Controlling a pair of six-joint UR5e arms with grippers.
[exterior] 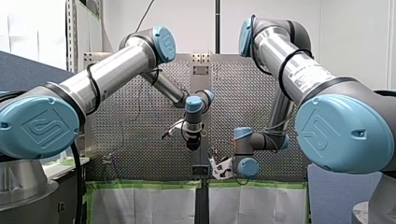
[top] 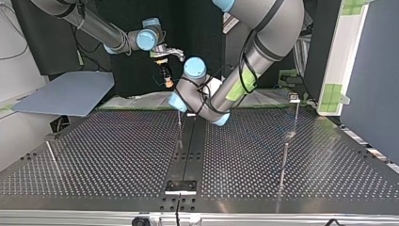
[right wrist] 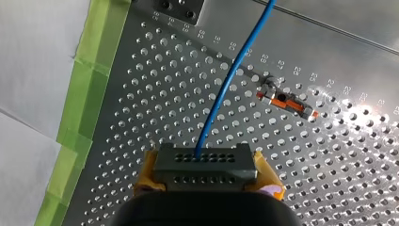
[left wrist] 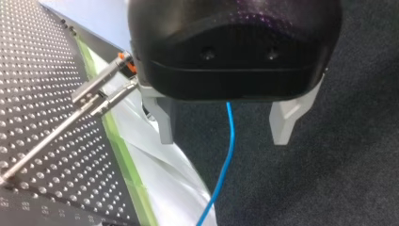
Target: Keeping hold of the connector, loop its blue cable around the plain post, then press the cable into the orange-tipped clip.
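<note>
Left wrist view: the glossy black housing of my left gripper [left wrist: 225, 140] fills the near field. Its 2 pale wedge-shaped fingers [left wrist: 285, 117] stand spread apart, gripping nothing. The blue cable [left wrist: 226, 155] runs down the gap: thin, smooth, slightly curved, clear of both fingers.

Beside that gripper is the clip [left wrist: 101, 92]: slim metal arms on a rod, with an orange tip at the end nearest the gripper. Under it is the perforated metal table [left wrist: 42, 94], matte grey and dimpled. Green tape [left wrist: 124, 165] lines its edge, then a crinkled white sheet [left wrist: 160, 181], then coarse dark carpet [left wrist: 329, 179].

Right wrist view: my right gripper [right wrist: 203, 175] is clamped on the connector [right wrist: 202, 160], with 2 yellow pads [right wrist: 147, 170] squeezing its short ends. The connector is a grey rectangular block with 2 rows of small round holes. The cable leaves a hole in the row farther from the gripper and arcs away over the table. The clip sits ahead of the connector, near the cable but not touching it, and shows orange and grey from this angle.

Front view: my left gripper hangs at the middle of the table. My right gripper is just to its right and lower in the view, near the taped edge.

Top view: the post [top: 284, 162] is a thin bare metal rod, upright at the view's right, well apart from both wrists. I cannot trace the cable there.
</note>
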